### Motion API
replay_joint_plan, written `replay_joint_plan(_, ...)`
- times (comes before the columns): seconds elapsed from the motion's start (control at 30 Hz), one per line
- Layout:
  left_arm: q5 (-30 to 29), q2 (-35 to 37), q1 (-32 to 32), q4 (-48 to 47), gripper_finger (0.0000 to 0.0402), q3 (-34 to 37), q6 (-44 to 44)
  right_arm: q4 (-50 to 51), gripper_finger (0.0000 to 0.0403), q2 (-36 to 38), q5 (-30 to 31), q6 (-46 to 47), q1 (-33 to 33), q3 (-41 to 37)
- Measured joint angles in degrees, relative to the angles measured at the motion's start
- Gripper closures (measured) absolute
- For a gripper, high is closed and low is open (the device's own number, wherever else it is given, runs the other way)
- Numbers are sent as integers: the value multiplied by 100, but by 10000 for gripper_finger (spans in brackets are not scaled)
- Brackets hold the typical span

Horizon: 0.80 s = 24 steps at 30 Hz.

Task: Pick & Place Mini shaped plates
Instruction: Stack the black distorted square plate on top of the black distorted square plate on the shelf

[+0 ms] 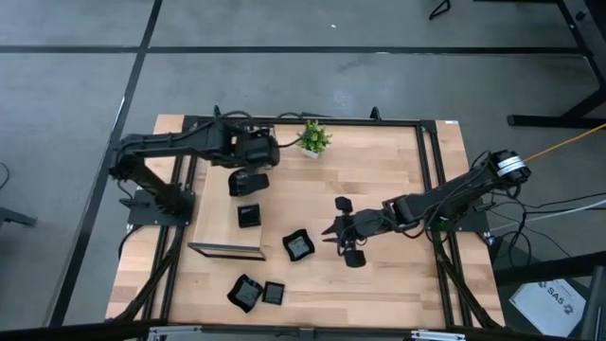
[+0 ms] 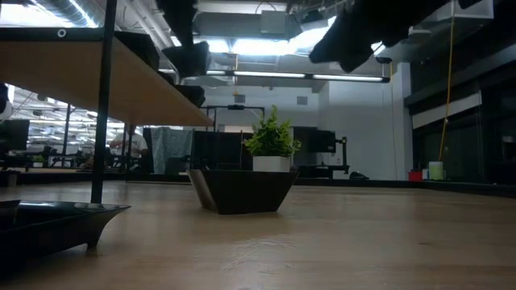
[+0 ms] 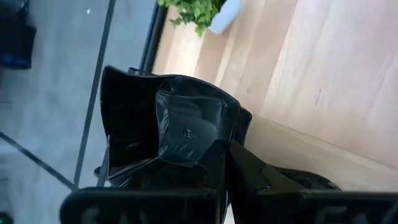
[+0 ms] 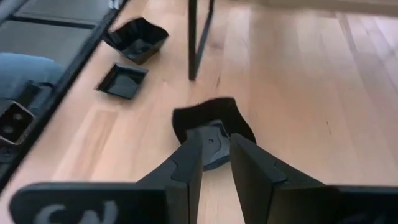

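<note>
My left gripper [image 1: 248, 182] hangs over the table's far left part, shut on a glossy black mini plate [image 3: 180, 124]. My right gripper [image 1: 329, 232] hovers mid-table just right of a wavy-rimmed plate [image 1: 299, 246], above it; its fingers [image 4: 214, 158] stand narrowly open and touch nothing. That plate [image 4: 208, 124] rests by its base on the wood. One more plate [image 1: 249, 216] lies below the left gripper. A wavy one [image 1: 246, 292] and a square one [image 1: 274, 293] lie by the near edge. My left gripper pinches the black plate by its rim [image 3: 214, 146] between its two fingers. The plate is lifted clear of the table and stands tilted, its hollow facing the wrist camera. The low view shows it [image 2: 187, 56] hanging high above the wood.
A small green potted plant [image 1: 314, 138] stands at the far edge. A raised wooden shelf [image 1: 227, 251] on thin black legs [image 4: 199, 37] sits left of the middle plate. A black frame [image 1: 431, 170] borders the table. Bare wood stretches right of the plant.
</note>
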<state>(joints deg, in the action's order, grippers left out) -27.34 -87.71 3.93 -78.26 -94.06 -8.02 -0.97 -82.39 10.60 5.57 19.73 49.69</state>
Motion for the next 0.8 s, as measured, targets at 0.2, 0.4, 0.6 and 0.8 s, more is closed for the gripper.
replay_joint_plan(0.2, 55, -276, 46, -123, 400, 2, 108, -15, 320, -265, 34, 21, -2, -2)
replay_joint_plan(0.4, 59, -424, 217, -452, 400, 2, 117, -222, 320, -459, 34, 21, -2, -4)
replay_joint_plan(0.6, 112, -573, 372, -401, 400, 2, 290, -434, 320, -492, 34, 26, -2, -4)
replay_joint_plan(0.8, 351, -778, 532, -448, 400, 2, 296, -487, 320, -494, 32, 38, -2, -4)
